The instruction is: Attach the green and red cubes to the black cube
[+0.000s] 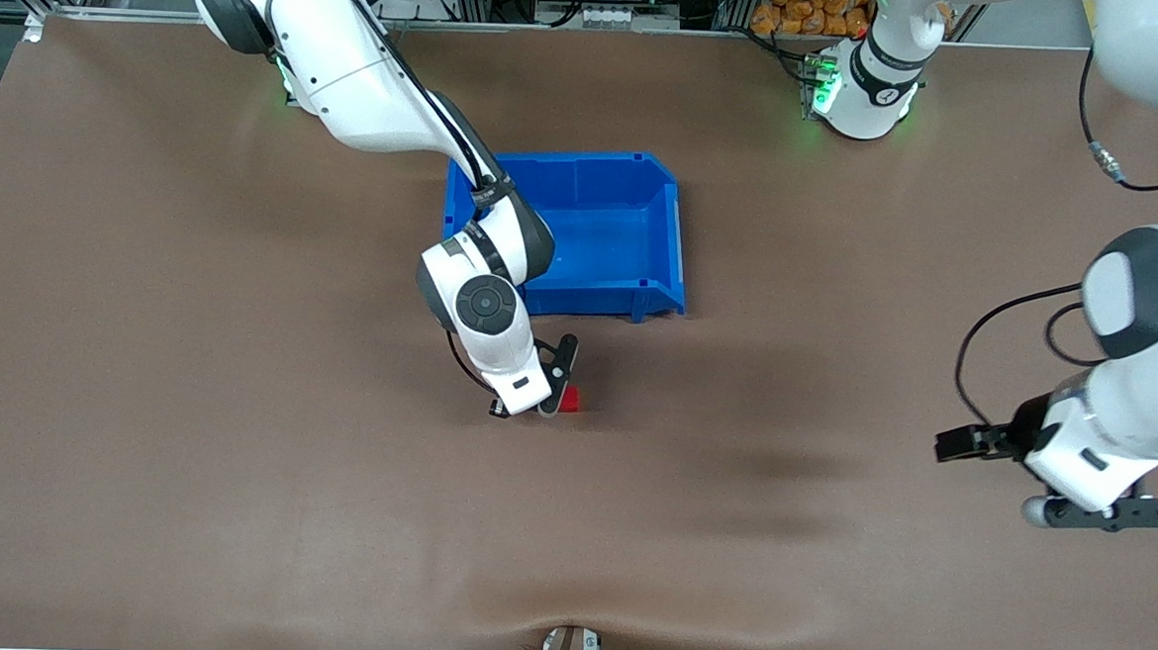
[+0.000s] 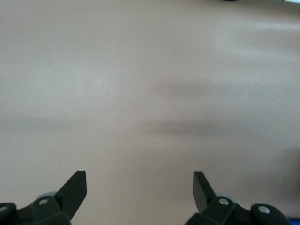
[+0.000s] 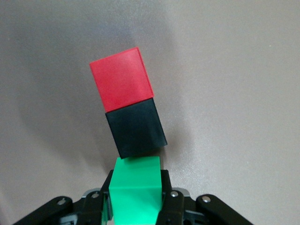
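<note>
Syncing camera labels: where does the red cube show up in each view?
Front view: red cube on the brown table, at the right gripper, nearer the camera than the blue bin.
Left wrist view: not in it.
Right wrist view: red cube against the black cube.
Shared landmark: the table.
</note>
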`<state>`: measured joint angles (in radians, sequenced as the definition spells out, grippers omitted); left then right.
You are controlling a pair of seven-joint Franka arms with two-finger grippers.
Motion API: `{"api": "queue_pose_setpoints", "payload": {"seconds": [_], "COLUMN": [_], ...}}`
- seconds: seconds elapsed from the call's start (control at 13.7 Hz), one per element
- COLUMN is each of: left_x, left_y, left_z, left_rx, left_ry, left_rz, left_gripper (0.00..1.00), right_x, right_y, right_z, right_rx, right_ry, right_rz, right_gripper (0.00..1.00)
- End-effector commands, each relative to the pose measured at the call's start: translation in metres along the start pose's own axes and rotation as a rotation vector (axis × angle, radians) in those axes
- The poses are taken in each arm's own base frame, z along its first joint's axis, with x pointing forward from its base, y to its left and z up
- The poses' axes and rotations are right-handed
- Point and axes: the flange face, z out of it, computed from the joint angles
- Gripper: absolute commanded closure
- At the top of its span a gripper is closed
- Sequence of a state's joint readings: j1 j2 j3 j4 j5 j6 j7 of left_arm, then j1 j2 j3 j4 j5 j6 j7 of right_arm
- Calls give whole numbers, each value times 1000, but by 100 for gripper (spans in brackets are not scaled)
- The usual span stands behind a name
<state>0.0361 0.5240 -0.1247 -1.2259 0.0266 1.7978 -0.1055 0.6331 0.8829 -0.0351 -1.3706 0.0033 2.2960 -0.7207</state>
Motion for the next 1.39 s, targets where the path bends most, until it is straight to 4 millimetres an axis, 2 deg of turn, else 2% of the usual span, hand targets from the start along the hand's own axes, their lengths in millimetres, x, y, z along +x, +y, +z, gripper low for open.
{"api": "queue_pose_setpoints", "payload": {"seconds": [0.0,0.37,0.59,0.66,0.73,0.8,0.88,1.02,1.1,1.32], "left_x": [-25,-91,-125,-131,-134,-137,-147,-182,-190,-192], "left_y": [-11,-15,-27,-24,-19,-21,-21,-24,-26,-32], "left_z": [-56,-139,-173,-182,-185,-187,-184,-179,-176,-174], "left_rx": [-1,32,34,17,20,21,18,11,14,29], "left_ry": [-10,-110,-130,-115,-112,-114,-129,-153,-139,-137], "left_rz": [72,206,195,191,195,191,191,175,172,96], "left_gripper": [0,0,0,0,0,0,0,0,0,0], "right_x": [11,12,16,16,15,15,15,15,16,15], "right_y": [5,5,0,0,1,1,1,1,0,1], "right_z": [5,7,7,7,7,7,7,7,6,5], "right_rx": [-23,-25,-25,-25,-25,-26,-25,-25,-25,-26], "right_ry": [3,7,8,8,8,9,8,8,8,9], "right_rz": [-6,-4,-13,-13,-12,-12,-7,-6,-7,-4], "right_gripper": [93,92,92,85,69,43,0,0,0,0]}}
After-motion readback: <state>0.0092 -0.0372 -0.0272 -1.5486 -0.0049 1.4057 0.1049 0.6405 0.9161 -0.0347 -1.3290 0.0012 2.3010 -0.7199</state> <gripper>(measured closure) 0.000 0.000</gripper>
